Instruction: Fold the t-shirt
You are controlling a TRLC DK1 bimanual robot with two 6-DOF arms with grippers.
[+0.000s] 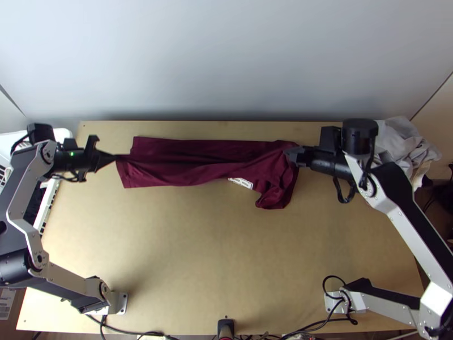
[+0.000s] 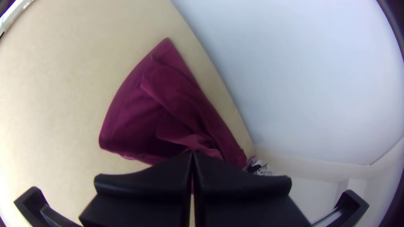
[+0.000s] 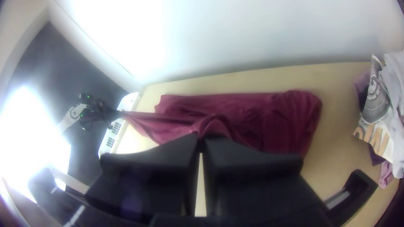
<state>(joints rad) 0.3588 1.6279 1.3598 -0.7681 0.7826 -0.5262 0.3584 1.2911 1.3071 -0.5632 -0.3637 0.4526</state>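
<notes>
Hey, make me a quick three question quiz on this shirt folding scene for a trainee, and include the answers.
1. True or false: the left gripper is open, away from the t-shirt.
2. What lies beyond the right gripper, at the table's far right corner? a) a bowl b) a heap of cloth c) a shoe
3. In the top view, which gripper is nearer the white patch at the t-shirt?

Key: 1 false; 2 b; 3 right.

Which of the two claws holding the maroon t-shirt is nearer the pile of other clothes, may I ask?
The right claw: it grips the t-shirt near the end toward the pile, while the left claw grips the opposite end.
</notes>
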